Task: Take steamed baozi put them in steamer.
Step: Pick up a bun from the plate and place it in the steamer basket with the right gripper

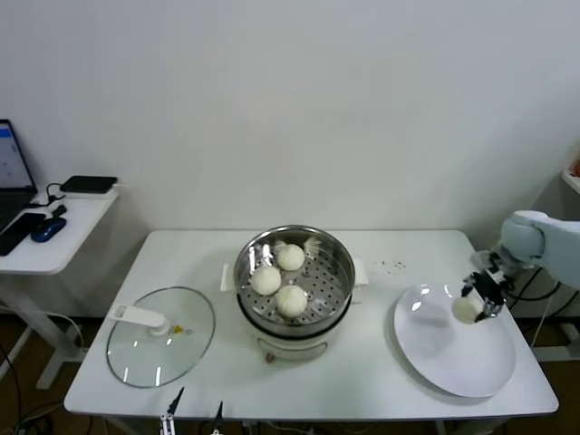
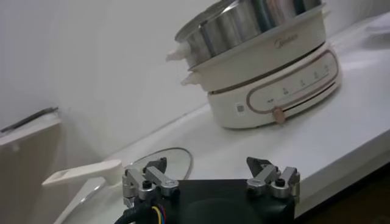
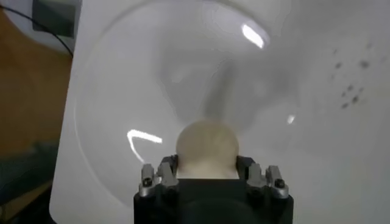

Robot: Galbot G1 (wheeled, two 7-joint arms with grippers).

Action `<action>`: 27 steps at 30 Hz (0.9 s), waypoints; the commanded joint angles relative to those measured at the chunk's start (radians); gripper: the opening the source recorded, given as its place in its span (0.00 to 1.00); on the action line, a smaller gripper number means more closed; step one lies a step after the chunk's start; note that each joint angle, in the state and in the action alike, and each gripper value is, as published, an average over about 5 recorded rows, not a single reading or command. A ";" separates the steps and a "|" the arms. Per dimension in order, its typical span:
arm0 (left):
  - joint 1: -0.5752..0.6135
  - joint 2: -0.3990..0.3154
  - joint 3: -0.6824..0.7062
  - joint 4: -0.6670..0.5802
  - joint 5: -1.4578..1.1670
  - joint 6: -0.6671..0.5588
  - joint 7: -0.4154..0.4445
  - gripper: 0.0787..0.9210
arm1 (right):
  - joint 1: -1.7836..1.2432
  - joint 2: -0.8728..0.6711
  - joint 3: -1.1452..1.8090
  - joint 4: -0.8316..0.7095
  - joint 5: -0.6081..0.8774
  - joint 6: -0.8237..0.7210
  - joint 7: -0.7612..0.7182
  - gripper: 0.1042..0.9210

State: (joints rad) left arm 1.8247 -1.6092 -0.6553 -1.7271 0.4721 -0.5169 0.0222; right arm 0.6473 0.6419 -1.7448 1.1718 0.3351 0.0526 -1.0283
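Note:
Three cream-white baozi point(image 1: 281, 279) lie in the perforated basket of the shiny steel steamer point(image 1: 337, 294) at the table's middle. My right gripper point(image 1: 472, 304) is shut on a fourth baozi point(image 1: 466, 310) and holds it over the upper right part of the white plate point(image 1: 453, 349). The right wrist view shows that baozi point(image 3: 207, 148) gripped between the jaws above the plate point(image 3: 122, 91). My left gripper point(image 1: 193, 415) is parked low at the table's front edge, jaws open and empty; its wrist view shows its fingertips point(image 2: 155, 165) and the steamer point(image 2: 268, 73) beyond.
A flat glass lid point(image 1: 160, 335) with a white handle lies at the table's left, also in the left wrist view point(image 2: 164, 159). A side desk point(image 1: 45, 237) with a laptop and devices stands at the far left. Dark specks point(image 1: 391, 265) mark the table behind the plate.

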 commanded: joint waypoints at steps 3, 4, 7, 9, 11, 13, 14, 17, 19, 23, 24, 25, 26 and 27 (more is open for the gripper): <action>0.006 -0.027 0.007 -0.010 0.003 0.001 0.002 0.88 | 0.583 0.194 -0.333 0.337 0.505 -0.159 -0.002 0.68; 0.006 -0.025 0.007 -0.011 0.003 0.001 0.002 0.88 | 0.591 0.211 -0.320 0.345 0.531 -0.176 0.001 0.68; 0.007 -0.022 0.006 -0.014 0.003 0.001 0.002 0.88 | 0.593 0.265 -0.270 0.352 0.583 -0.218 0.015 0.69; 0.006 -0.021 0.006 -0.015 0.004 0.000 0.002 0.88 | 0.583 0.303 -0.236 0.353 0.610 -0.245 0.026 0.68; 0.005 -0.020 0.006 -0.015 0.005 0.001 0.002 0.88 | 0.563 0.340 -0.200 0.352 0.630 -0.268 0.039 0.68; 0.005 -0.020 0.007 -0.017 0.006 0.000 0.003 0.88 | 0.525 0.377 -0.157 0.341 0.640 -0.290 0.055 0.69; 0.005 -0.020 0.007 -0.018 0.006 0.000 0.003 0.88 | 0.504 0.395 -0.137 0.331 0.642 -0.299 0.064 0.69; 0.003 -0.019 0.005 -0.020 0.006 0.001 0.004 0.88 | 0.429 0.446 -0.083 0.286 0.640 -0.324 0.088 0.69; 0.001 -0.018 0.002 -0.020 0.005 0.001 0.004 0.88 | 0.381 0.477 -0.056 0.255 0.636 -0.335 0.100 0.69; -0.002 -0.021 -0.003 -0.021 0.003 0.001 0.003 0.88 | 0.290 0.535 -0.017 0.191 0.612 -0.350 0.118 0.69; -0.002 -0.022 -0.004 -0.020 0.002 0.001 0.003 0.88 | 0.271 0.545 -0.011 0.177 0.606 -0.353 0.121 0.69; -0.002 -0.022 -0.005 -0.020 0.001 0.001 0.003 0.88 | 0.254 0.552 -0.006 0.165 0.598 -0.354 0.123 0.69; -0.002 -0.023 -0.005 -0.018 0.001 0.001 0.003 0.88 | 0.235 0.559 0.000 0.152 0.590 -0.356 0.125 0.69; -0.002 -0.024 -0.005 -0.017 0.001 0.001 0.003 0.88 | 0.218 0.564 0.004 0.142 0.584 -0.358 0.128 0.69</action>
State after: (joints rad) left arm 1.8238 -1.6092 -0.6591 -1.7469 0.4749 -0.5161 0.0255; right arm 1.0154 1.0563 -1.8288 1.4051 0.8892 -0.2432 -0.9394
